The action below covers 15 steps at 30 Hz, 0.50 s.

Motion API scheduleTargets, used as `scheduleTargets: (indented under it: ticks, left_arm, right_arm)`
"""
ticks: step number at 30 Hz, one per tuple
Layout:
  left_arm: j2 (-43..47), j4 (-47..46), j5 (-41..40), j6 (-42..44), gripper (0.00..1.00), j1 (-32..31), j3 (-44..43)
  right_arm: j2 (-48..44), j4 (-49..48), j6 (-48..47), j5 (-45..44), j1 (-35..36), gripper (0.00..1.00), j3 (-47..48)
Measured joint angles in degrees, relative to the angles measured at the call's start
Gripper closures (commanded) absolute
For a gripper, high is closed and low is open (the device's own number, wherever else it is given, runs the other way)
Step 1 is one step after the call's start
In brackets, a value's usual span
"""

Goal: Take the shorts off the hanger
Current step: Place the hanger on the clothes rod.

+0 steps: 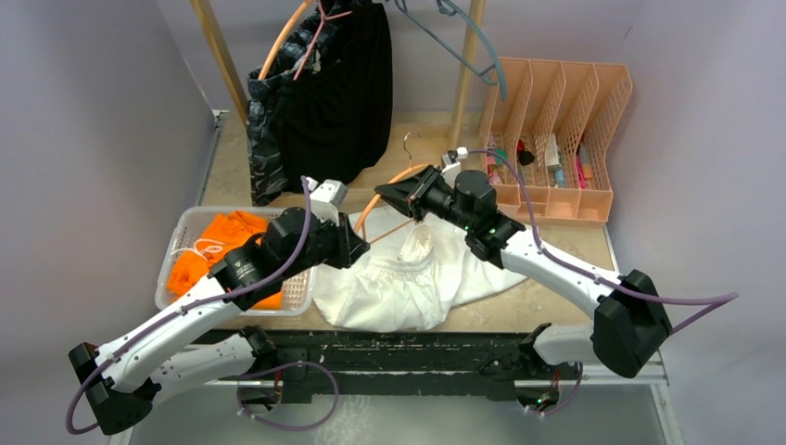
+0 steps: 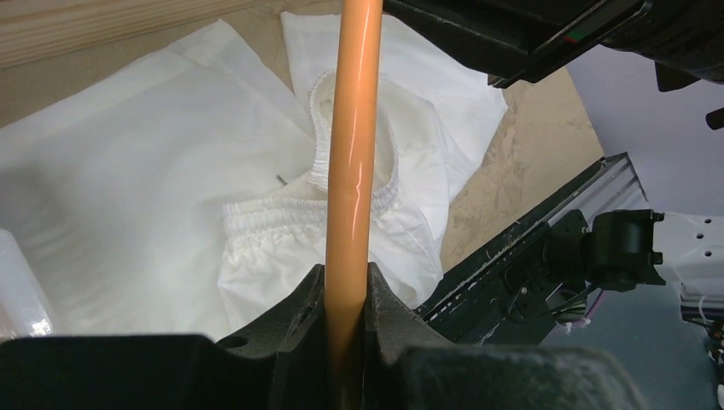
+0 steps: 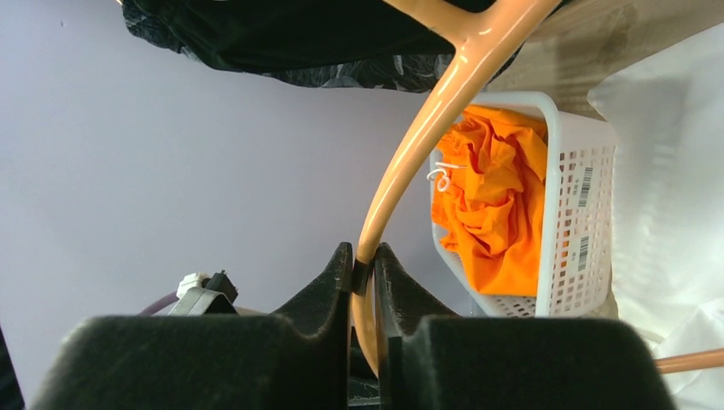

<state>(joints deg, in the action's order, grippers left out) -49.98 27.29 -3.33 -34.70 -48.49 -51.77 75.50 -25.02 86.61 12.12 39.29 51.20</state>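
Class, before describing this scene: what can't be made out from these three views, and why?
- Top view: the top of the black shorts, cut off by the upper edge.
- Top view: part of the orange shorts, under the left arm.
- Top view: items in the peach file rack, too small.
- Left wrist view: whether the hanger passes through the white shorts; its bar covers the waistband.

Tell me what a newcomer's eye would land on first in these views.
The left gripper and right gripper both clamp one peach hanger at mid-scene, with the white shorts spread below it. Bright orange shorts fill the white basket at left, and black shorts hang on the rack behind.
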Motion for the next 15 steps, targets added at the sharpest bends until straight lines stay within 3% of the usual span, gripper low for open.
scheduleTargets:
  ticks: [10,15]
  left_arm:
    - [2.0,6.0,-6.4,-0.2,1.00,0.5,-3.3]
    - [2.0,8.6,-9.4,0.0,1.00,0.5,-7.5]
  right_arm:
    - [0.8,-3.1,-2.8,5.2,0.0,0.44,0.0]
    - [-2.5,1.8,-8.0,4.9,0.0,0.37,0.1]
